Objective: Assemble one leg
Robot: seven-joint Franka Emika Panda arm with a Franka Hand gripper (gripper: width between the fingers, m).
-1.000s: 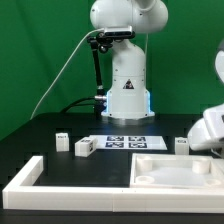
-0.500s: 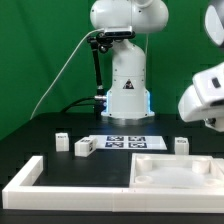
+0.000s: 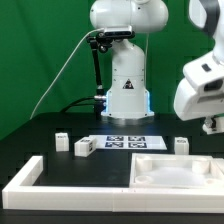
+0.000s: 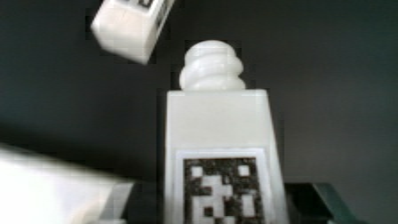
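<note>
In the wrist view my gripper (image 4: 226, 206) is shut on a leg (image 4: 222, 120), a white post with a black-and-white tag and a rounded threaded tip pointing away from the hand. The dark fingers (image 4: 317, 204) flank its tagged end. In the exterior view the gripper (image 3: 212, 123) hangs high at the right, above the table; the held leg is hard to make out there. Three more legs lie on the table: two at the exterior view's left (image 3: 61, 142) (image 3: 84, 147) and one at the right (image 3: 182, 144). One loose leg (image 4: 134, 28) also shows in the wrist view.
The large white tray-like panel (image 3: 150, 178) lies at the front right, below the gripper. A long white L-shaped border bar (image 3: 30, 176) runs along the front and left. The marker board (image 3: 126, 142) lies before the robot base (image 3: 125, 95).
The arm has risen from table height at the exterior view's right to well above the table, carrying the leg. Nothing on the table has moved.
</note>
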